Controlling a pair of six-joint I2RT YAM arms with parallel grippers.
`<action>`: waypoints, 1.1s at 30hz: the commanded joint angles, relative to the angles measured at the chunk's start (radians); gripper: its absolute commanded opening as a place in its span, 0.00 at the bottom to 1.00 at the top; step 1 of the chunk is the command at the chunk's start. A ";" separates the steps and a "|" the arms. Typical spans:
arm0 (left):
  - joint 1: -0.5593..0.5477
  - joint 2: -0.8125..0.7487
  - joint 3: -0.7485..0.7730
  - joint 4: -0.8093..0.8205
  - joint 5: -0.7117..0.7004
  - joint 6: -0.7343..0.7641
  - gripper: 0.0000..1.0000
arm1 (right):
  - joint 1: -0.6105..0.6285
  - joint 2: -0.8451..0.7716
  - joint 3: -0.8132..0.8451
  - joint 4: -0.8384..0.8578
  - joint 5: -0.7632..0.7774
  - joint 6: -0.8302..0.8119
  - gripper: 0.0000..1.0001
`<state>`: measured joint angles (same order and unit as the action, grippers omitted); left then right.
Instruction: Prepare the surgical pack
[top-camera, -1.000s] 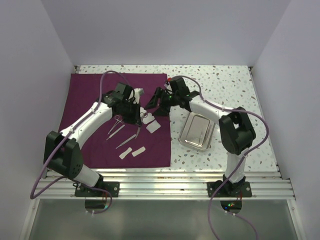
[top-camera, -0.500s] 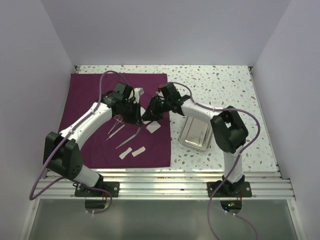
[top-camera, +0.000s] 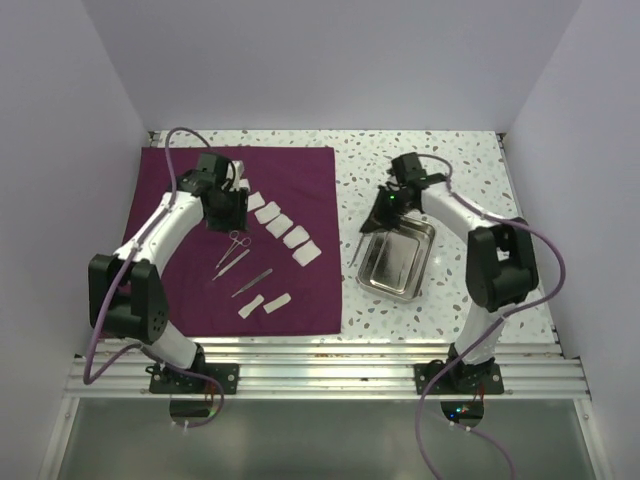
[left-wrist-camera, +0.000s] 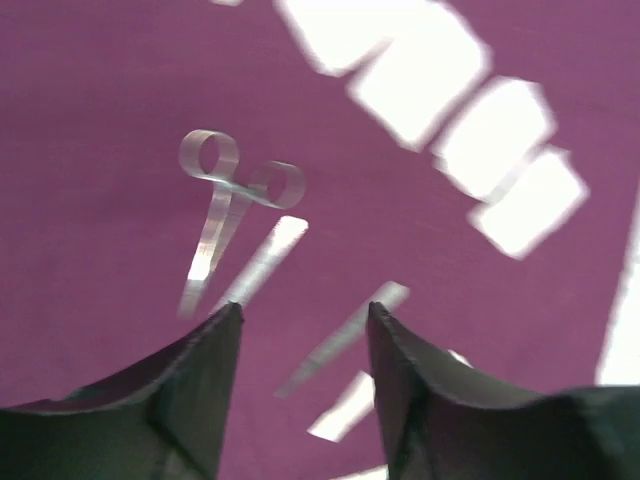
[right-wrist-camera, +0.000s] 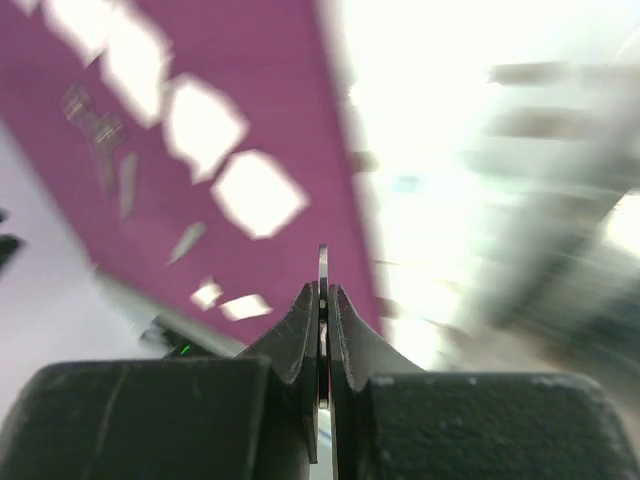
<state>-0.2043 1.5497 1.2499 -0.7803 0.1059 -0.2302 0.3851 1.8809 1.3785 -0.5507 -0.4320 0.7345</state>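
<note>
Maroon cloth (top-camera: 300, 175): large rectangular sheet, flat on the left half of the white speckled table (top-camera: 460, 165), with all the small kit spread on it.
Left gripper (left-wrist-camera: 305, 315): fingers about half open, nothing between them, hovering over the cloth in the upper left of the top view.
Under the left gripper: small metal scissors (left-wrist-camera: 225, 190) lie just ahead of the fingertips, ring handles pointing away from them. Two slim metal tweezers (left-wrist-camera: 262, 262) run alongside, and in the wrist view one shows in the gap between the fingers.
White gauze pads (top-camera: 283, 227): a diagonal row on the cloth, just right of the left gripper and apart from it. Two smaller white pads (top-camera: 263, 303) sit near the cloth's lower edge.
Right gripper (right-wrist-camera: 322, 300): pressed together, and it's pinching a thin metal instrument (right-wrist-camera: 323, 262) seen edge-on. Which instrument it is, I cannot tell.
Shallow rectangular steel tray (top-camera: 398, 262): centre right of the top view, on bare table, with the right gripper above its upper left corner. The instrument slants down toward the tray's left rim; touching or not, I cannot tell.
Edges: the cloth's right edge runs just left of the tray, a strip of table between them. The cloth's left edge lies close to the left wall.
Open room: bare speckled table above and right of the tray. Walls close in on the left, back and right.
</note>
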 joint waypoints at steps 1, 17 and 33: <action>0.023 0.076 0.034 0.006 -0.178 0.092 0.55 | -0.116 -0.147 -0.050 -0.202 0.160 -0.202 0.00; 0.048 0.273 0.025 0.058 -0.238 0.127 0.39 | -0.235 -0.109 -0.125 -0.249 0.194 -0.326 0.30; 0.048 0.233 -0.087 0.073 -0.226 0.123 0.34 | -0.235 -0.152 -0.113 -0.218 0.108 -0.320 0.40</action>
<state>-0.1638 1.8175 1.1767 -0.7483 -0.1184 -0.1158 0.1505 1.7737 1.2526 -0.7853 -0.2836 0.4183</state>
